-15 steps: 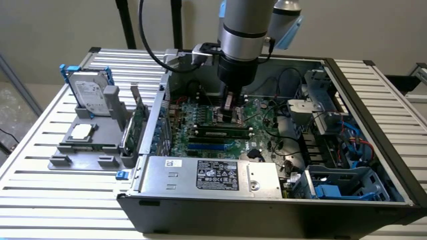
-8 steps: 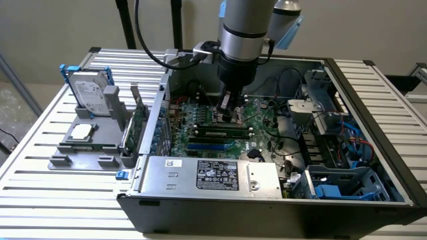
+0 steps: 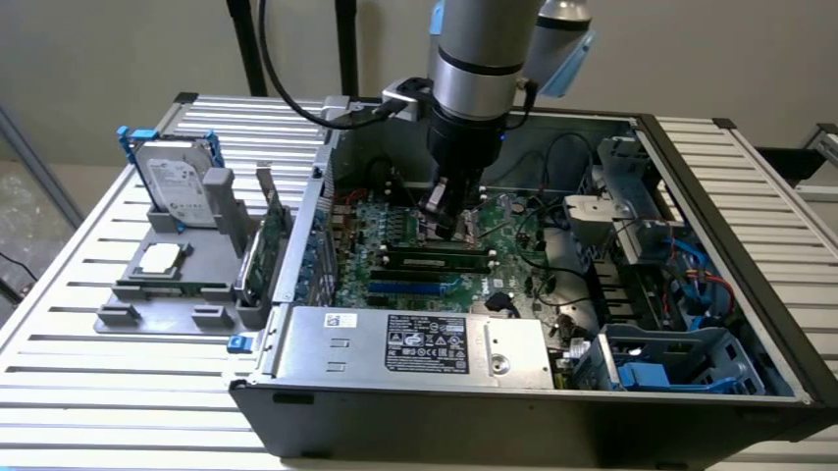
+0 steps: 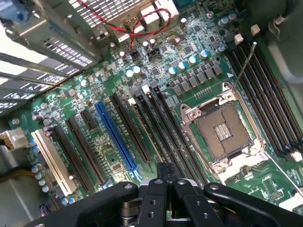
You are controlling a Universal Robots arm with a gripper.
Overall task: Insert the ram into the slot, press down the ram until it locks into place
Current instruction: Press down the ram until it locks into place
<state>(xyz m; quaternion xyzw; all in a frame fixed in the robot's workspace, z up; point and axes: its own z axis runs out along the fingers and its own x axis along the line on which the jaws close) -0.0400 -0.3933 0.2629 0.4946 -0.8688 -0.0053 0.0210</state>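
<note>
In the exterior view the ram (image 3: 439, 258), a long green stick with black chips, lies along a black slot on the motherboard (image 3: 392, 221) inside the open case. More parallel black slots (image 3: 422, 272) run beside it. My gripper (image 3: 453, 226) reaches down into the case and hangs just behind the ram, close above the board. In the wrist view the gripper (image 4: 164, 171) is shut, and I see nothing between its fingers. Beneath it run long empty black slots (image 4: 163, 123) with pale end clips. Whether the fingertips touch the ram I cannot tell.
A blue socket (image 4: 116, 137) and the open CPU socket (image 4: 222, 130) flank the black slots. The power supply box (image 3: 406, 343) fills the case's near side, with a drive cage (image 3: 649, 211) and cables toward the exterior view's right. A hard drive (image 3: 177, 186) stands on a grey holder outside.
</note>
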